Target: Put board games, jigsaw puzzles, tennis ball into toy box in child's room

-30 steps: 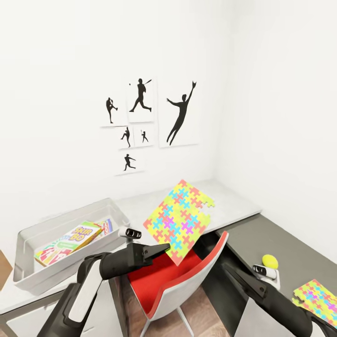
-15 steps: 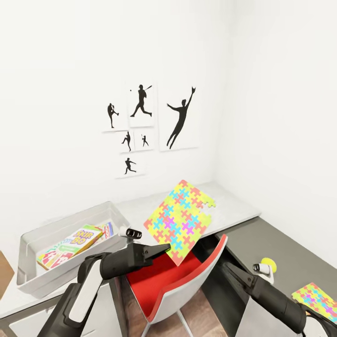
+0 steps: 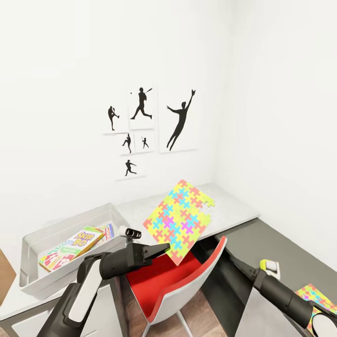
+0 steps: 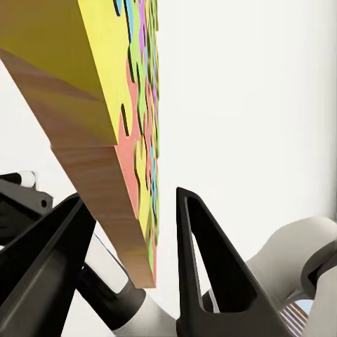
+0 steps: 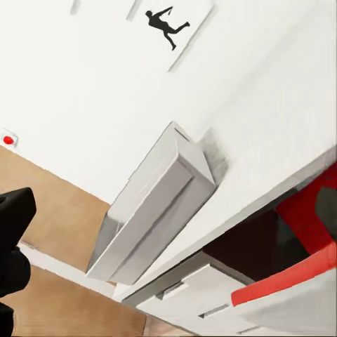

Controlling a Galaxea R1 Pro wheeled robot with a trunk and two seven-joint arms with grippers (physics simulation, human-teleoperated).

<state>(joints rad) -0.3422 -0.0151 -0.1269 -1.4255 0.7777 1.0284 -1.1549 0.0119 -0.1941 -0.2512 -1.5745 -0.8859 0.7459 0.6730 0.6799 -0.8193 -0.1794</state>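
Bright, even, soft-shadowed render

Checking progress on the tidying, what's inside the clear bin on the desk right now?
The bin holds a yellow-red-green Skip-Bo game box and another box's edge beside it. Anything beneath them is covered.

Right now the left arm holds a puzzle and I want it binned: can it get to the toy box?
Probably yes. The toy box sits open-topped beside the left gripper, which holds the puzzle above the red chair, with nothing between.
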